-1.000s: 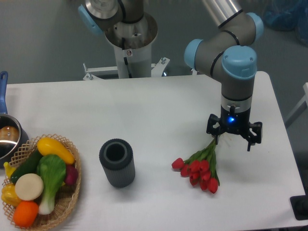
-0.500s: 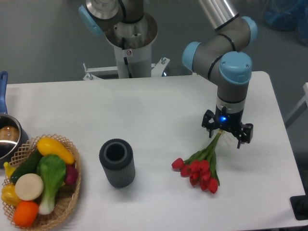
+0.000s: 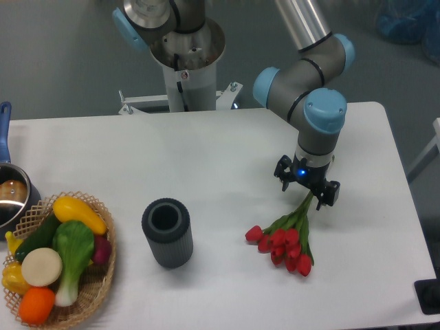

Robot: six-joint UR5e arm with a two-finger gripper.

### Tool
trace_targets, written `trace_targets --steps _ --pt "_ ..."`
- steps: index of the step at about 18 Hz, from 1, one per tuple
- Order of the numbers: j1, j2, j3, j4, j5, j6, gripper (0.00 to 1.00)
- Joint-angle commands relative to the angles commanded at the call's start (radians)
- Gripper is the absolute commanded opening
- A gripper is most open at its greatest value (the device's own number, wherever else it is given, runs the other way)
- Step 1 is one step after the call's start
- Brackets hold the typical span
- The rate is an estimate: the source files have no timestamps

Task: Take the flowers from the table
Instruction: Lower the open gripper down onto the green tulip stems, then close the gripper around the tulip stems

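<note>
The flowers [image 3: 285,238], a small bunch of red tulips with green stems, lie on the white table [image 3: 206,158] at the right front, blooms toward the front and stems pointing up-right. My gripper [image 3: 305,188] hangs over the stem ends, pointing down, its fingers spread apart and empty. The tips of the stems run under the gripper's right finger. I cannot tell whether the fingers touch the stems.
A dark grey ribbed cylinder [image 3: 167,232] stands left of the flowers. A wicker basket [image 3: 89,289] of toy vegetables sits at the front left, with a steel pot [image 3: 10,199] behind it. The robot base [image 3: 185,62] stands at the back.
The gripper has moved left and slightly back over the stem ends and turned a little. The flowers have not moved.
</note>
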Motion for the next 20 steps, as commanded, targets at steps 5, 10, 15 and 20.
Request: trace_targets --steps 5,10,15,20 --pt "0.003 -0.02 0.021 0.0 0.0 0.003 1.0" --pt "-0.003 -0.043 0.048 0.002 0.0 0.0 0.86" --pt "-0.002 -0.04 0.049 0.002 0.0 -0.002 0.5" --pt "-0.002 -0.034 0.049 0.002 0.0 -0.002 0.25"
